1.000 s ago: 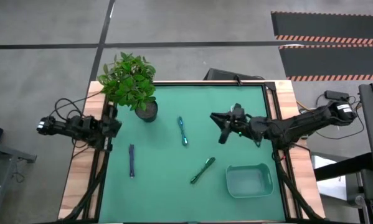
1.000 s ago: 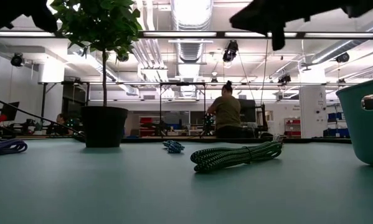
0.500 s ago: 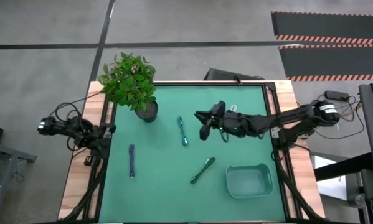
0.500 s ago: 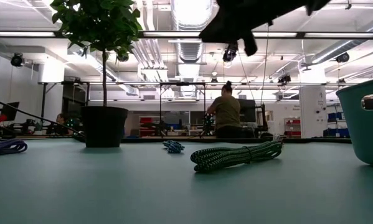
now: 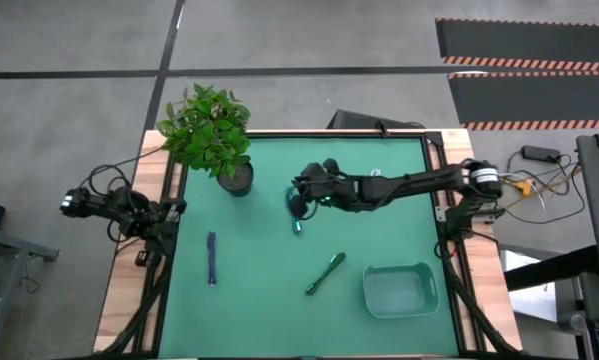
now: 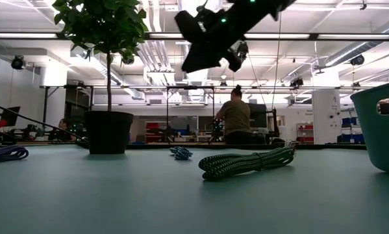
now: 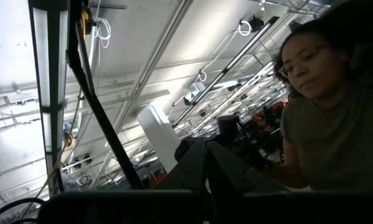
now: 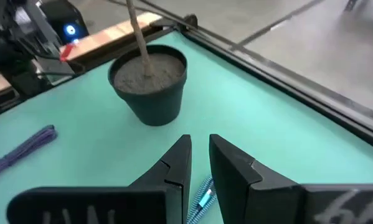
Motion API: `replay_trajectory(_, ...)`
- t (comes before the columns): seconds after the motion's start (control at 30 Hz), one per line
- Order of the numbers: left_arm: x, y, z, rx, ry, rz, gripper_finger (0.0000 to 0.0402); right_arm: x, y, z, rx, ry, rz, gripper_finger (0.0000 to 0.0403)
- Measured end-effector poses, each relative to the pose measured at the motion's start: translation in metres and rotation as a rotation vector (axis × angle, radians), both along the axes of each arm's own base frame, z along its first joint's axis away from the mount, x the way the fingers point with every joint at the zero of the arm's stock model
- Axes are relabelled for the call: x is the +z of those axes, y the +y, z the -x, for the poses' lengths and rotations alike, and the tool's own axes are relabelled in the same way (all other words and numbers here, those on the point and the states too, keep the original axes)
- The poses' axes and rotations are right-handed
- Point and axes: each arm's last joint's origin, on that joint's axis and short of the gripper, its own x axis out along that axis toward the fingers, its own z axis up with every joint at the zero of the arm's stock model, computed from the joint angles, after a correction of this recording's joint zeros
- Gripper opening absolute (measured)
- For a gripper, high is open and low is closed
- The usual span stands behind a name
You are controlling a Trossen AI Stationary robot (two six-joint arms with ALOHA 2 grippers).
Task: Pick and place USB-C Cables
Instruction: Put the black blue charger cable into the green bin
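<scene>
The teal cable (image 5: 294, 213) lies left of centre on the counter (image 5: 379, 160), long axis running near to far. The right end effector (image 5: 299, 204), fingers slightly parted and empty, has been carried leftward to hover over it.

Three cable bundles lie on the green mat: one teal-blue cable (image 5: 294, 214) near the middle; one dark blue-purple cable (image 5: 211, 258) to the left; one green cable (image 5: 325, 273) nearer the front; one potted plant (image 5: 211, 133) at the far left corner; one teal bin (image 5: 400, 290) at the near right; two arms; one person (image 6: 236, 118) beyond the table.
</scene>
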Motion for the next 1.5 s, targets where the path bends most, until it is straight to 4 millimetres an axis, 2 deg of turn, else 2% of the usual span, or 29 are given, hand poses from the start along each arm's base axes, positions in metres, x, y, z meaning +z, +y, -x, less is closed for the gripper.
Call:
replay_trajectory(0.2,0.0,0.0,0.0,0.0,-0.002,0.001,0.0,-0.009,-0.006,-0.023,-0.027,0.117,-0.057,0.0047)
replay_trajectory(0.4,0.0,0.0,0.0,0.001,-0.006,0.002,0.0,-0.019,-0.017,-0.039,0.009,0.166,-0.2,0.0047)
replay_trajectory(0.53,0.001,0.0,0.001,0.001,-0.008,0.002,0.0,-0.028,-0.023,-0.041,-0.001,0.199,-0.277,0.0047)
replay_trajectory(0.73,0.002,0.0,0.001,0.001,-0.024,0.006,0.0,-0.039,-0.025,-0.041,-0.03,0.229,-0.304,0.0047)
replay_trajectory(1.0,0.002,0.0,0.002,0.001,-0.028,0.007,0.0,-0.083,-0.027,-0.049,-0.053,0.338,-0.33,0.0051)
replay_trajectory(1.17,0.002,0.0,0.002,0.003,-0.028,0.009,0.0,-0.102,-0.028,-0.058,-0.063,0.378,-0.337,0.0082)
replay_trajectory(1.37,0.002,0.0,0.002,0.003,-0.028,0.009,0.0,-0.104,-0.032,-0.066,-0.083,0.41,-0.347,0.0142)
replay_trajectory(1.5,0.002,0.001,0.002,0.006,-0.027,0.01,0.0,-0.099,-0.033,-0.067,-0.088,0.422,-0.349,0.0174)
